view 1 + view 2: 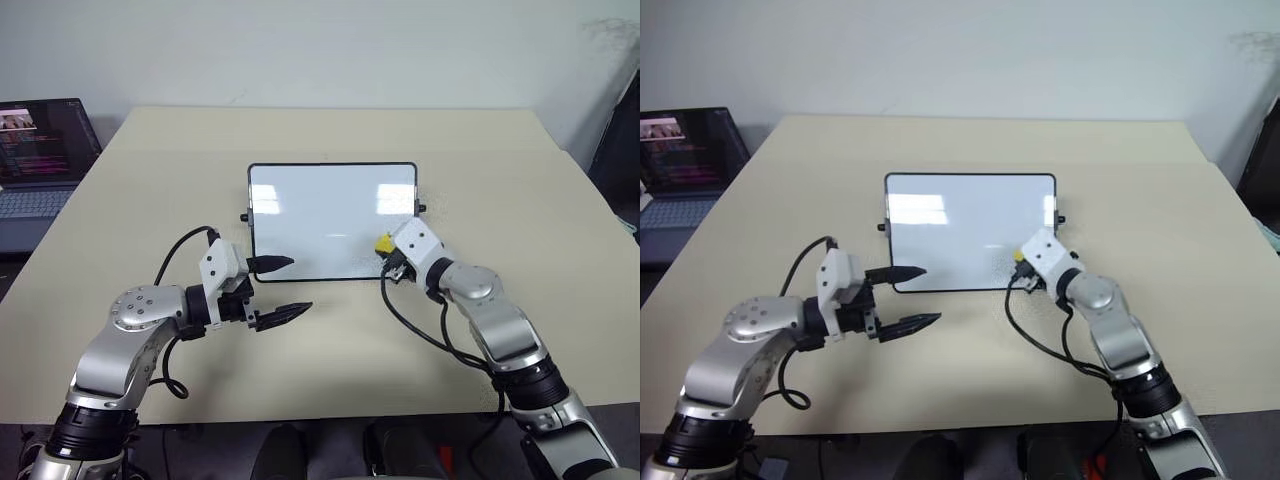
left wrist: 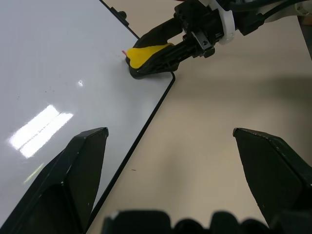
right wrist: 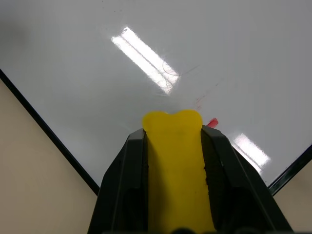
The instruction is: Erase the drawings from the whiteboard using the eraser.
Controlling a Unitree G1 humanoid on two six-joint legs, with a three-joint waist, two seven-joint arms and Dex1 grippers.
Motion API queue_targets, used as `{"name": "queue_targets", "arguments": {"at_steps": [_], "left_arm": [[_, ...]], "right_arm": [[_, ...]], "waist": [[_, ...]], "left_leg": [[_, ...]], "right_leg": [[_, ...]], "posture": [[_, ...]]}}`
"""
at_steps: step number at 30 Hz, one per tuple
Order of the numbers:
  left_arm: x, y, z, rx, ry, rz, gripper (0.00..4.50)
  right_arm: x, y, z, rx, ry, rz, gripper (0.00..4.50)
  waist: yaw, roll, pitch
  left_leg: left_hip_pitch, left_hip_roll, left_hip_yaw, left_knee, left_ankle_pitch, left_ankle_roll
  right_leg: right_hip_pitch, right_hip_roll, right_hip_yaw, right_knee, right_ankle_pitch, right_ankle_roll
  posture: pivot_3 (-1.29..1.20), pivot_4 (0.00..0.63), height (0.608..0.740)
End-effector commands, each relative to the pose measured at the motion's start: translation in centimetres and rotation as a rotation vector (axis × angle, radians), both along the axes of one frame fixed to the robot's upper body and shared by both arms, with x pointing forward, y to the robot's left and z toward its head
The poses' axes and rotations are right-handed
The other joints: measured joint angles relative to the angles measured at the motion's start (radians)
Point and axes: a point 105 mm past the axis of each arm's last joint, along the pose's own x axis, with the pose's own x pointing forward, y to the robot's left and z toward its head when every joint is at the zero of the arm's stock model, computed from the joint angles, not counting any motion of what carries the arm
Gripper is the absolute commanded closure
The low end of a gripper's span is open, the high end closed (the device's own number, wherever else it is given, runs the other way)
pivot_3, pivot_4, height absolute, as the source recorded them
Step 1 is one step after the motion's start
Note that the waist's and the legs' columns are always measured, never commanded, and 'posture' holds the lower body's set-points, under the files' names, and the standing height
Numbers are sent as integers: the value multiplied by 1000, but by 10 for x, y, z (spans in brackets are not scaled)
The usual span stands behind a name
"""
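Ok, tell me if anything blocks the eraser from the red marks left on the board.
Nothing visible does. The right gripper holds the eraser on the whiteboard near its corner, and a red mark shows right beside the eraser's tip, with bare board around it.

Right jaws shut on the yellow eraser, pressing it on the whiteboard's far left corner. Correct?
No, wrong corner. The right gripper is shut on the yellow eraser, but at the whiteboard's near right corner, as the left eye view shows.

Bright, even light; ceiling-lamp glare streaks the whiteboard (image 1: pixel 332 215).
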Motion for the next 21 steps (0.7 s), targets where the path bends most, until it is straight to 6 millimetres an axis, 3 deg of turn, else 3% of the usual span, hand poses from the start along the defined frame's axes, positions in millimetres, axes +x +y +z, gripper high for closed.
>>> {"name": "queue_targets", "arguments": {"at_steps": [1, 4, 14, 21], "left_arm": [[-3, -4, 12, -4, -48, -25, 0], [-3, -4, 13, -5, -47, -25, 0], [-4, -5, 12, -7, -41, -30, 0], [-3, -6, 13, -2, -46, -35, 0]], "right_arm": [[19, -12, 25, 17, -130, -118, 3377], [23, -14, 32, 28, -167, -141, 3377], [-6, -12, -16, -80, 80, 2, 3377], [18, -14, 24, -23, -127, -90, 3377]], "waist": [[-3, 0, 0], [-3, 0, 0], [-2, -1, 0], [-14, -1, 0]], "left_leg": [[0, 0, 0, 0, 0, 0], [0, 0, 0, 0, 1, 0], [0, 0, 0, -1, 1, 0], [1, 0, 1, -1, 1, 1]], "right_leg": [[0, 0, 0, 0, 0, 0], [0, 0, 0, 1, 0, 0], [0, 0, 0, -1, 0, 0], [0, 0, 1, 0, 0, 0]], "posture": [[0, 150, 740], [0, 150, 740], [0, 150, 740], [0, 150, 740]]}}
